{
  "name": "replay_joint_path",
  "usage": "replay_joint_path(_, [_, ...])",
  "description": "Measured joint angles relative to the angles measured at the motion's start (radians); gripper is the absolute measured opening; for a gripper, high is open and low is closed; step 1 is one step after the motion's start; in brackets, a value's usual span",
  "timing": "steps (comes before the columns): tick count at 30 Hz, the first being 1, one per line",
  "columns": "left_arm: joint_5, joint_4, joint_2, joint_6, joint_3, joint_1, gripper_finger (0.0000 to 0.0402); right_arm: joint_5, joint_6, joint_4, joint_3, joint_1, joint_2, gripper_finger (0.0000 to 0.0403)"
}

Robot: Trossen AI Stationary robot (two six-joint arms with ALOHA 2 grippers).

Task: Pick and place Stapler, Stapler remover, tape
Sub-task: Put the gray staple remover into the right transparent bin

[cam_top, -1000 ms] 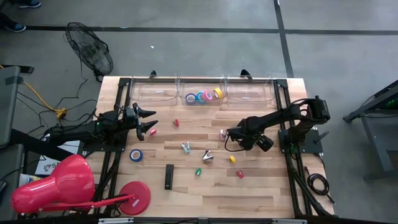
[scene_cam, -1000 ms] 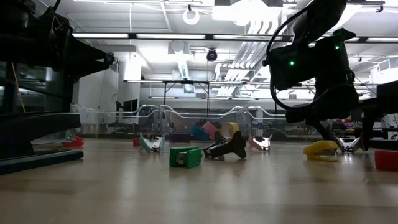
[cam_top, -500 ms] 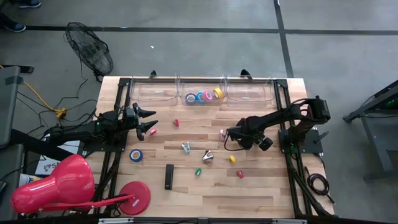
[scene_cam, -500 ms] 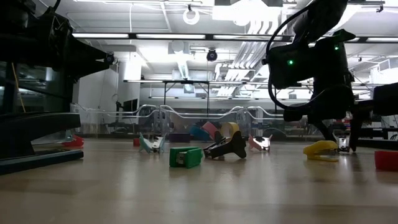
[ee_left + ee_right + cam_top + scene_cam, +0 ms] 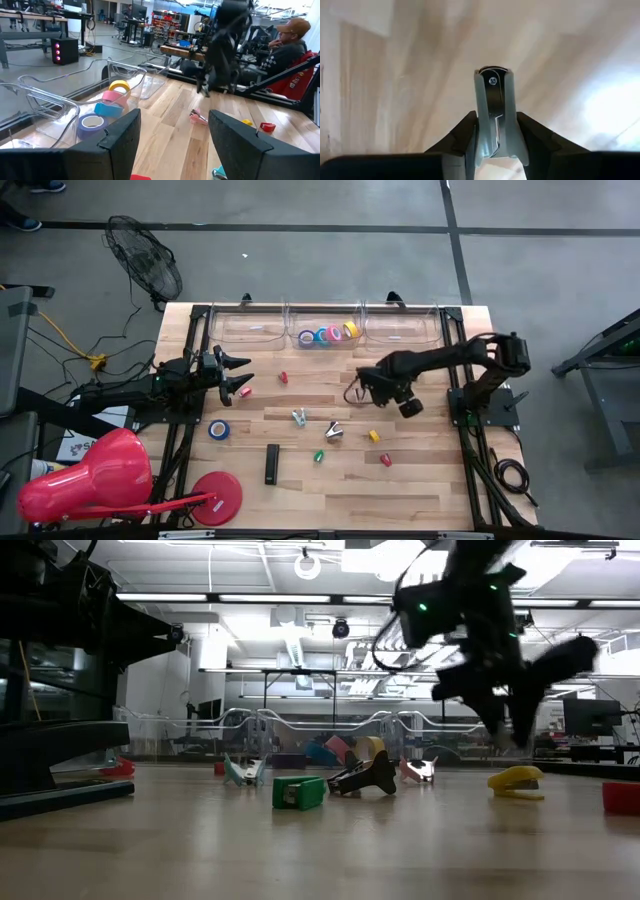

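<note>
Right gripper (image 5: 494, 150): raised above the bench (image 5: 420, 480) centre-right, fingers clamped on a pale staple remover (image 5: 492, 112).
Left gripper (image 5: 240, 375): idle at the bench's 9 o'clock edge, fingers (image 5: 120, 137) spread wide, empty.
Tape rolls (image 5: 328, 334), blue, purple, pink, yellow: in the middle clear tray (image 5: 322, 315) at 12 o'clock.
Blue tape roll (image 5: 218, 429): loose on the bench, 8 o'clock.
Black stapler (image 5: 272, 463): flat at 7 o'clock.
Yellow stapler (image 5: 516, 780): bench, right of centre.
</note>
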Motion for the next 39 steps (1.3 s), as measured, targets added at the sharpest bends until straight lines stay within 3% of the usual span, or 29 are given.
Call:
replay_joint_path(9, [0.0,0.0,0.0,0.0,0.0,0.0,0.023,0.014,0.047,-0.111,0.236,-0.195,-0.001,0.0103])
replay_joint_path(16, [0.0,0.0,0.0,0.0,0.0,0.0,0.023,0.026,0.076,-0.118,0.331,-0.374,-0.002,0.0103])
replay_joint_path(26, [0.0,0.0,0.0,0.0,0.0,0.0,0.023,-0.038,0.294,-0.022,0.29,-0.555,-0.002,0.0103])
replay_joint_path(39, [0.0,0.0,0.0,0.0,0.0,0.0,0.023,-0.133,0.632,0.201,0.235,-0.651,0.111,0.0103])
